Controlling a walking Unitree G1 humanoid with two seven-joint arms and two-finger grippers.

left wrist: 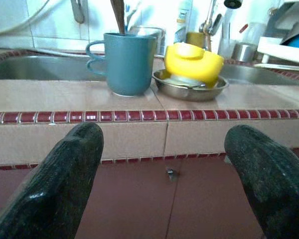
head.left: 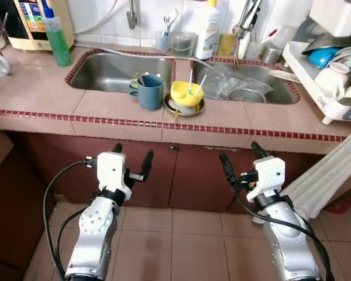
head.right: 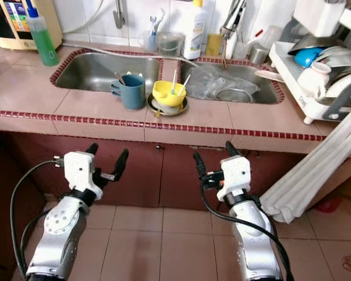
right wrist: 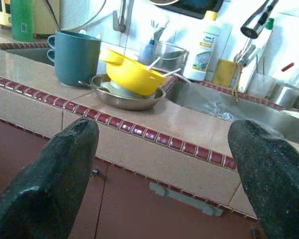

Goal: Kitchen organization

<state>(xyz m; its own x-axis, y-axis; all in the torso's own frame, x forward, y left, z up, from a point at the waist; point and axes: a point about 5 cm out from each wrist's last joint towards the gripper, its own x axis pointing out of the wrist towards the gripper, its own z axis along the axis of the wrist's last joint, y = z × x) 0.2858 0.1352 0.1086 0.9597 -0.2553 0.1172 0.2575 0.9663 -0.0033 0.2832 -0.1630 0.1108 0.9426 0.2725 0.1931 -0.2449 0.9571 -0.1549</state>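
Dishes wait on the counter (head.left: 41,88) between the sinks: mug (head.left: 150,92), then yellow bowl (head.left: 186,92) beside it. Left end effector (head.left: 133,161) and right end effector (head.left: 241,162) hover in front of the counter, spread wide, empty. A careless reach could tip the bowl's utensils.

between the spread left gripper (left wrist: 164,184) fingers, a blue mug (left wrist: 127,62) and yellow bowl (left wrist: 193,62) stand near the counter's (left wrist: 65,94) front edge

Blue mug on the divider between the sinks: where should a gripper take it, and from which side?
Probably across the blue mug's upright body, from the counter's front edge. Its handle points left toward the left sink, a utensil stands inside, and the yellow bowl crowds its right.
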